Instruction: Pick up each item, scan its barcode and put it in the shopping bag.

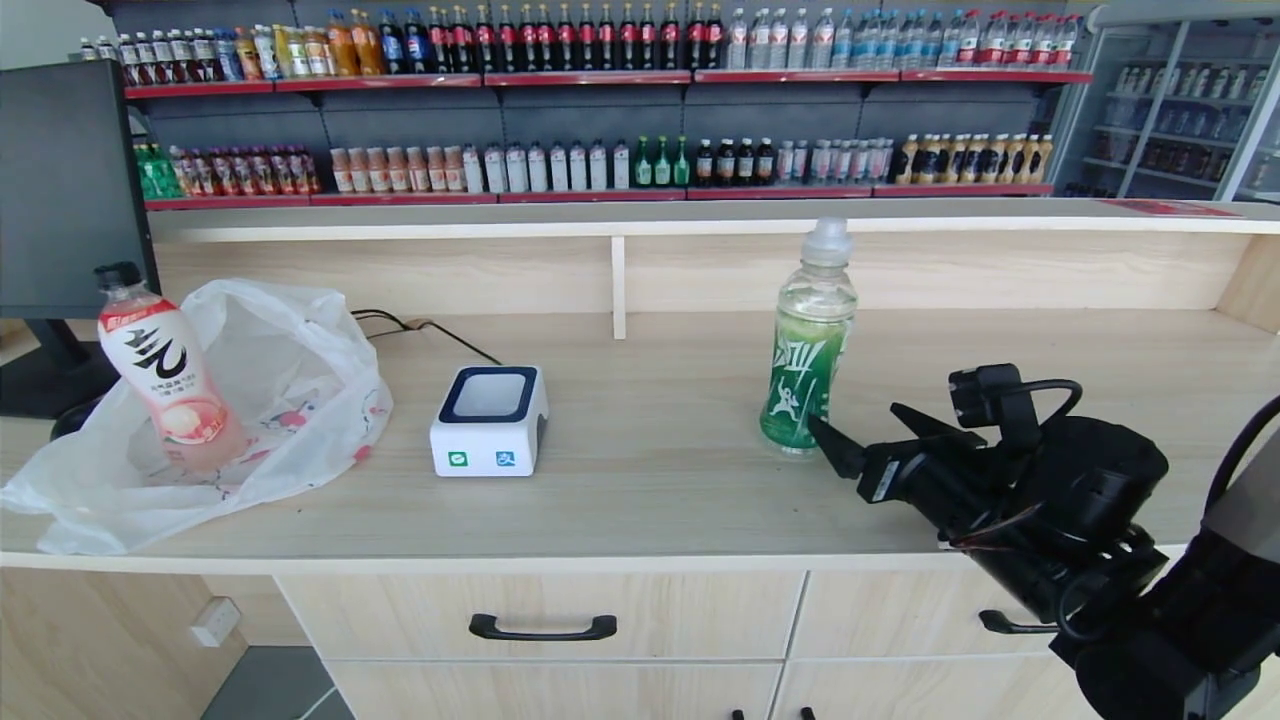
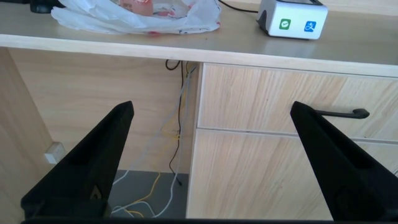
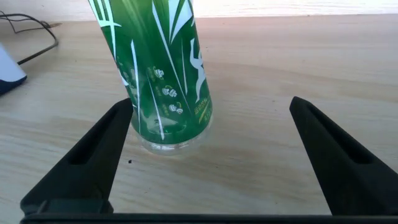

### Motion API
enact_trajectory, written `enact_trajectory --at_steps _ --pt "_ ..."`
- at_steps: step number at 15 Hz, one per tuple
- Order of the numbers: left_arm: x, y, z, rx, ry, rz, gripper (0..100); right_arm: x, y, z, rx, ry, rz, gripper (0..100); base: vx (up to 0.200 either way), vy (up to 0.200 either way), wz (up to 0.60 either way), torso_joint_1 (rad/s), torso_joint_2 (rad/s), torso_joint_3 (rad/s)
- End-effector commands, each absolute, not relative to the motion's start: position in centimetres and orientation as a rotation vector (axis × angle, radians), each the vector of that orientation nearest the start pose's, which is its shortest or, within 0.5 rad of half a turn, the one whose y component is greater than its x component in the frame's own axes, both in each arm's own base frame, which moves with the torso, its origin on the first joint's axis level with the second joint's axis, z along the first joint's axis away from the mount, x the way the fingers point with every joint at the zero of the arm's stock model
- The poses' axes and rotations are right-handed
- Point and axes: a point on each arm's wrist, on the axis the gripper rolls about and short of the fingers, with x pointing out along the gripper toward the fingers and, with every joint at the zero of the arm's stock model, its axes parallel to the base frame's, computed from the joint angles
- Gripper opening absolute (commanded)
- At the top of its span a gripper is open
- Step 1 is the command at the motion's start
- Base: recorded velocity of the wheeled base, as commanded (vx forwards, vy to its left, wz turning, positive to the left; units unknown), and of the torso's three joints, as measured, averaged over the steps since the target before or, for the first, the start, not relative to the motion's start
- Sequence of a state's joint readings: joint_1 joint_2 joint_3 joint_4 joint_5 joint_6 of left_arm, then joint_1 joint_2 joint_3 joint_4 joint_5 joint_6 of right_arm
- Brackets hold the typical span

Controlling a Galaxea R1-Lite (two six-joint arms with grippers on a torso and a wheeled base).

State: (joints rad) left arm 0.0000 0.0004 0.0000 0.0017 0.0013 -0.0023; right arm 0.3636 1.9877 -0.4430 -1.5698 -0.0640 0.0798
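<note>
Two bottles on the table (image 1: 650, 480). The green bottle (image 1: 810, 340) stands upright right of centre. It is clear plastic with a pale cap, a green wrap with white figures and an empty-looking neck above the label. The pink bottle (image 1: 165, 370) has a black cap and a white and pink label. It leans slightly at the far left, in the shopping bag (image 1: 300, 370), with its lower part veiled by the thin translucent plastic. The bag lies slumped and crumpled, its mouth open.

Between the two bottles sits the scanner (image 1: 490, 420), a small white box with a dark-framed window on top and two coloured marks on its front face. It is well apart from the green bottle and nearer the bag. A cable (image 1: 440, 335) runs from behind it toward the bag.

The right gripper (image 1: 852, 415) is low over the table just beside the green bottle's base. Its jaws are spread wide and hold nothing. The bottle is close to one finger, but I cannot tell whether they touch.

The left gripper (image 2: 211, 106) is below the table edge, facing the cabinet front. Its jaws are also wide apart and empty.

A dark monitor (image 1: 60, 180) stands behind the bag. A drawer handle (image 1: 542, 628) sits under the table edge. Shelves (image 1: 600, 78) of drinks fill the back wall.
</note>
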Motion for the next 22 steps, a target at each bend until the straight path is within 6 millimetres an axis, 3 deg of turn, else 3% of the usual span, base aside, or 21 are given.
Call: enact_trajectory --at_steps 1,12,22 --pt "-2.3 0.0 7.5 -0.003 0.003 0.002 100 28.5 11.2 10.6 0.087 -0.023 0.316 100 0.000 0.000 0.00 0.000 0.00 0.000" --pt "-2.3 0.0 7.5 -0.003 0.002 0.002 100 30.2 13.3 10.2 0.095 -0.050 0.357 100 0.000 0.000 0.00 0.000 0.00 0.000" --pt "-2.3 0.0 7.5 -0.003 0.002 0.002 100 30.4 13.0 9.3 0.094 -0.021 0.316 100 0.000 0.000 0.00 0.000 0.00 0.000"
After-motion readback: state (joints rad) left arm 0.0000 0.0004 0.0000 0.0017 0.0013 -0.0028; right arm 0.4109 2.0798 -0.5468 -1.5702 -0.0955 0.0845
